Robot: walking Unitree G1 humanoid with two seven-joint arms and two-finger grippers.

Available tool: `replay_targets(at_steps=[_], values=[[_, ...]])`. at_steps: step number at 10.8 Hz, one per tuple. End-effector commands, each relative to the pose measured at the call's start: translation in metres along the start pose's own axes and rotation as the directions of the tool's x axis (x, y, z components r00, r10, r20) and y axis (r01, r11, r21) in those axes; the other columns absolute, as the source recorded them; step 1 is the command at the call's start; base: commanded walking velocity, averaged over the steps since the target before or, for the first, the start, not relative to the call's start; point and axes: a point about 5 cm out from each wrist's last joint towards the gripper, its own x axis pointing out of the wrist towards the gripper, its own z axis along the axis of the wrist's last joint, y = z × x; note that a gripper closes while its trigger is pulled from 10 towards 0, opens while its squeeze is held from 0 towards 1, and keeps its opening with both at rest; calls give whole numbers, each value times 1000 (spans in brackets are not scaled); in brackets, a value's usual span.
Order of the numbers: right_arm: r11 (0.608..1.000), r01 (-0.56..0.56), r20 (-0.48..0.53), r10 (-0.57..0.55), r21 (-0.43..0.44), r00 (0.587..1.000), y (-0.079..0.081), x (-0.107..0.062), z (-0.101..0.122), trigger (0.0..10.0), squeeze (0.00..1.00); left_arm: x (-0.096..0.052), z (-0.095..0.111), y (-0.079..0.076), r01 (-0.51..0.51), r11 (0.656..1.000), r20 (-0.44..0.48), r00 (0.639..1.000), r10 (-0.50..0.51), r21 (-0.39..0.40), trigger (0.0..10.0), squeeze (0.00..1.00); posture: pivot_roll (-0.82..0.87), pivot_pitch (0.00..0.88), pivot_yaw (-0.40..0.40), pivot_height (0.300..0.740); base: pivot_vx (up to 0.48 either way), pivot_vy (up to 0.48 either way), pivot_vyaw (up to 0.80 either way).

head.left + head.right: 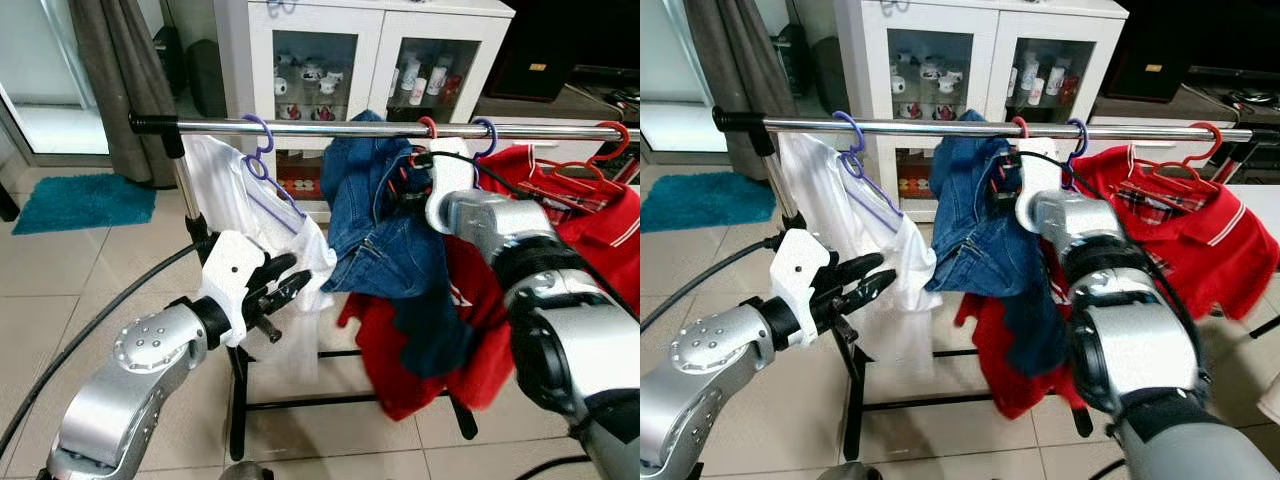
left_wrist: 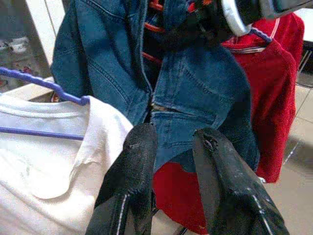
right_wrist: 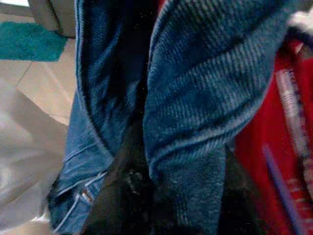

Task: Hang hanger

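Observation:
A chrome rail (image 1: 330, 127) carries several hung garments. A blue denim jacket (image 1: 380, 240) hangs mid-rail on a red hanger whose hook (image 1: 428, 124) is over the rail. My right gripper (image 1: 408, 185) reaches up just below that hook, half buried in the denim and open around it. The right wrist view has denim (image 3: 195, 98) between its dark fingers (image 3: 122, 186). Lower down, my left gripper (image 1: 300, 272) is open and empty in front of a white shirt (image 1: 230, 190) on a purple hanger (image 1: 262, 150).
A red shirt (image 1: 420, 370) hangs behind the jacket and a red polo (image 1: 600, 220) hangs at the rail's right end. A white glass-door cabinet (image 1: 370, 50) stands behind. There is a teal rug (image 1: 80, 200) at left, and a black cable (image 1: 90, 320) crosses the tiled floor.

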Motion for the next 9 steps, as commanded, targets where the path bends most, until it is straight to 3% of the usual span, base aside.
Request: replay_targets(at_steps=[1,2,3,5,6,7,8,9], values=[[998,-12,48,15,-55,999,-4,-5,9,10000,1000,-2,3,1,-11,1000,12,1000,11,-1,10000,0,135,75,-55,740,0,0,0],[984,-92,112,110,-152,988,-8,-25,20,10000,1000,-4,2,7,-61,998,7,998,61,-2,10000,0,143,69,-47,740,0,0,0],[971,-142,129,169,-192,977,-9,-42,23,10000,1000,-5,2,12,-103,995,1,995,103,6,10000,0,140,66,-38,740,0,0,0],[908,-269,103,316,-322,943,-18,-103,17,10000,1000,-10,-1,19,-146,989,-17,989,146,21,10000,0,137,64,-7,740,0,0,0],[899,-278,97,327,-339,940,-19,-109,17,10000,1000,-10,-1,19,-149,989,-17,989,149,20,10000,0,138,64,-6,740,0,0,0],[864,-320,80,378,-388,922,-20,-138,18,10000,1000,-13,-3,22,-187,982,-31,982,188,29,10000,0,140,64,-5,740,0,0,0],[860,-337,108,404,-384,908,-18,-146,22,10000,1000,-15,-5,26,-226,974,-43,973,227,32,10000,0,141,64,-7,740,0,0,0],[843,-399,166,479,-360,862,-3,-150,28,10000,1000,-23,-11,40,-352,935,-75,932,355,52,10000,0,142,64,-9,740,0,0,0]])
